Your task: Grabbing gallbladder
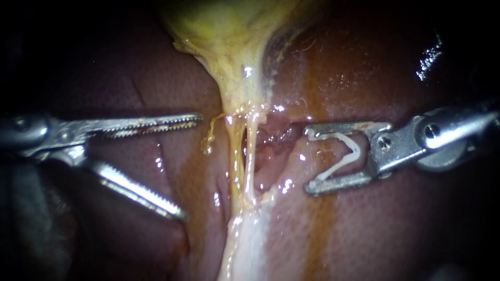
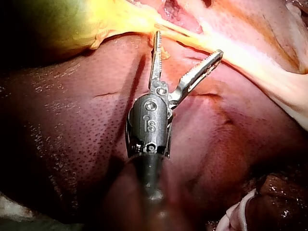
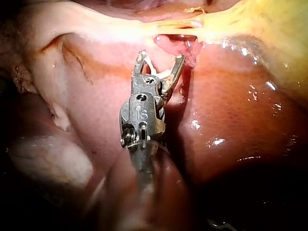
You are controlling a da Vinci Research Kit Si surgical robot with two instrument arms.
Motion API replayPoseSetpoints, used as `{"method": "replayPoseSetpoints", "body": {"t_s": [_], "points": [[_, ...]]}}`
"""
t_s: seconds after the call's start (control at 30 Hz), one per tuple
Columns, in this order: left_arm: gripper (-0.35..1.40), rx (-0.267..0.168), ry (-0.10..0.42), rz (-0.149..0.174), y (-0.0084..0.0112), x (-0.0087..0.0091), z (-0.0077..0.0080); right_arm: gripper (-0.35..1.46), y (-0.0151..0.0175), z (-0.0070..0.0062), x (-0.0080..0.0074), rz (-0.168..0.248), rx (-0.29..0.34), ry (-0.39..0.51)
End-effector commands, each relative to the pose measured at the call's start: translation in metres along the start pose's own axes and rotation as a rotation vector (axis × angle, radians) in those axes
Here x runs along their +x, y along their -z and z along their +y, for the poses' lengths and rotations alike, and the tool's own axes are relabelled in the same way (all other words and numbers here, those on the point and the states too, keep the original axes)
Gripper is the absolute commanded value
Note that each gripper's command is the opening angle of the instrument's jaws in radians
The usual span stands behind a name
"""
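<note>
The yellow gallbladder hangs at the top centre and narrows into two pale tubes running down over the liver. My left instrument comes in from the left, its toothed jaws wide open and touching nothing, just left of the tubes. In the left wrist view its jaws stand open short of the pale tube, beside the gallbladder. My right instrument sits right of the tubes with a white clip held between its spread jaws, which also show in its own view.
Dark red liver lies under the left instrument and more liver beside the right one. A raw pink pocket of tissue opens between the tubes and the right instrument's tips. Wet glints dot the surface.
</note>
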State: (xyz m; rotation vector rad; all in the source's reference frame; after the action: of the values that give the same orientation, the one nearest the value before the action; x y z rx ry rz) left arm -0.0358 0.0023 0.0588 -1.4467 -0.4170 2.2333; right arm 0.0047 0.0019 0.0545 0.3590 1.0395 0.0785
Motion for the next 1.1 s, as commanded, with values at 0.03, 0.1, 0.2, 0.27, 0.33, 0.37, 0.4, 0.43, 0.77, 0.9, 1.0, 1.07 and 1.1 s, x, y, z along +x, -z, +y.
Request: {"method": "replayPoseSetpoints", "body": {"t_s": [0.03, 0.1, 0.2, 0.27, 0.33, 0.37, 0.4, 0.43, 0.77, 0.9, 1.0, 1.07, 1.1], "points": [[1.26, -0.001, 0.0, 0.0, 0.0, 0.0, -0.0001, 0.5, 0.0, 0.0, 0.0, 0.0, 0.0, 0.0], [1.26, -0.002, 0.0, 0.0, 0.0, -0.0001, -0.0004, 0.5, 0.0001, 0.0, 0.0, 0.0, 0.0, 0.0], [1.26, -0.009, 0.005, 0.0, -0.0001, -0.0004, -0.0013, 0.5, 0.0001, 0.0, 0.0, 0.0, 0.0, 0.0], [1.26, -0.012, 0.004, 0.0, -0.0001, -0.0006, -0.002, 0.5, 0.0001, 0.0, 0.0, 0.0, 0.0, 0.0], [1.21, -0.011, 0.003, 0.0, -0.0003, -0.0009, -0.003, 0.5, 0.0001, 0.0, 0.0, 0.0, 0.0, 0.0], [1.19, -0.011, 0.008, 0.0, -0.0004, -0.001, -0.0034, 0.5, 0.0001, 0.0, 0.0, 0.0, 0.001, 0.0], [1.18, -0.012, 0.014, 0.0, -0.0005, -0.0011, -0.0038, 0.5, 0.0001, 0.0, 0.0, 0.0, 0.001, 0.0], [1.16, -0.012, 0.02, -0.001, -0.0007, -0.0012, -0.0043, 0.5, 0.0001, 0.0, 0.0, 0.0, 0.001, 0.0], [1.04, -0.005, 0.032, -0.001, -0.0039, -0.0024, -0.0087, 0.5, 0.0, 0.0, 0.0, 0.0, 0.0, 0.0], [0.89, -0.004, 0.041, -0.001, -0.0042, -0.0029, -0.0088, 0.5, 0.0, 0.0, 0.0001, 0.0, 0.0, 0.0], [0.62, -0.003, 0.072, -0.001, -0.004, -0.0026, -0.0085, 0.5, 0.0, 0.0, 0.0001, 0.0, 0.0, 0.0], [0.41, 0.007, 0.091, 0.002, -0.004, -0.0025, -0.0082, 0.5, 0.0, 0.0, 0.0001, 0.0, 0.0, 0.0], [0.32, 0.011, 0.103, 0.002, -0.004, -0.0024, -0.008, 0.5, 0.0, 0.0, 0.0001, 0.0, 0.0, 0.0]]}}
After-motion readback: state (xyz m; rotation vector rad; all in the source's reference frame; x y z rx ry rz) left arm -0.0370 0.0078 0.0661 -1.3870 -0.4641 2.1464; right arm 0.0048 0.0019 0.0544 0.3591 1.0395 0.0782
